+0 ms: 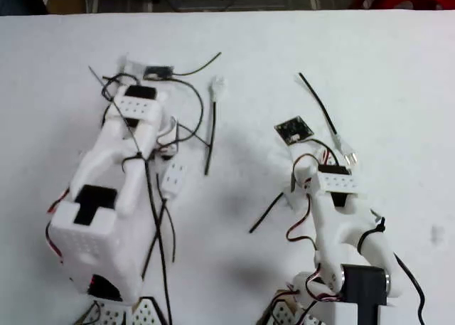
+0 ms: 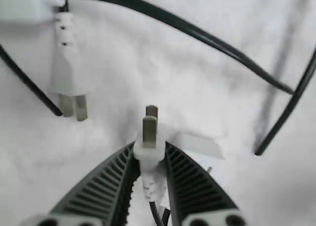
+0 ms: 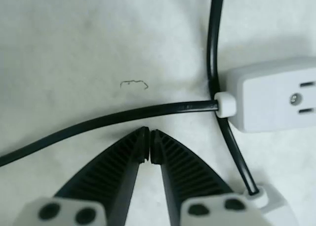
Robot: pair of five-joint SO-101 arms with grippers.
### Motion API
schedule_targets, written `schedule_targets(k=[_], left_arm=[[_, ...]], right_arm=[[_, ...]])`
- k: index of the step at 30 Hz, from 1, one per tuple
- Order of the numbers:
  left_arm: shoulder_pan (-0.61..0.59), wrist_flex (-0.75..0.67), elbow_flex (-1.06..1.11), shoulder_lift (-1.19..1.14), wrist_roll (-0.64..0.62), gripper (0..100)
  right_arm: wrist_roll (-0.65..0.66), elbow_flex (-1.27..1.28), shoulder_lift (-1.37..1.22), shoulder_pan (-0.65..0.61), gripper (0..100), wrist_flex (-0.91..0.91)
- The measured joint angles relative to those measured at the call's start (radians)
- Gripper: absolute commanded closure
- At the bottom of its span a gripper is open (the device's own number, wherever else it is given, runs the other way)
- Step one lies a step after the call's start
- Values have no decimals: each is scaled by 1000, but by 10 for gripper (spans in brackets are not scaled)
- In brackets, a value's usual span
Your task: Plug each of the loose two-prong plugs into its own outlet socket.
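Observation:
My left gripper [image 2: 148, 151] is shut on a white two-prong plug [image 2: 149, 137], whose prongs point away from the fingers just above the white table. A second white plug [image 2: 66, 63] lies loose close by, prongs bare. My right gripper [image 3: 149, 147] is shut and holds nothing; its tips sit just short of a black cable [image 3: 123, 118] that runs into a white outlet socket [image 3: 274, 100]. From above, the left arm [image 1: 138, 108] stands at the left and the right arm [image 1: 334, 183] at the right, each covering its own fingers.
Another white outlet [image 1: 174, 176] lies beside the left arm. Two loose plugs [image 1: 217, 89] [image 1: 345, 151] on black cords rest mid-table and beside the right arm. Thin black cables [image 1: 210, 136] cross the white table. Its far edge [image 1: 227, 12] is at the back.

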State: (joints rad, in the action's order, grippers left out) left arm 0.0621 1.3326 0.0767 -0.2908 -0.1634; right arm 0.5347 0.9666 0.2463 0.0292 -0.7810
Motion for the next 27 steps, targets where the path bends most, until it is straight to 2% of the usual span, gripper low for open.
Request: schedule_targets(k=[5, 9, 27], left_arm=[[12, -23, 97, 227, 0, 979], [12, -133, 279, 480, 2, 979], [11, -1034, 1336, 1772, 3, 979]], right_arm=[[0, 0, 0, 0, 974, 3], [0, 0, 0, 0, 974, 5], [0, 0, 0, 0, 976, 5]])
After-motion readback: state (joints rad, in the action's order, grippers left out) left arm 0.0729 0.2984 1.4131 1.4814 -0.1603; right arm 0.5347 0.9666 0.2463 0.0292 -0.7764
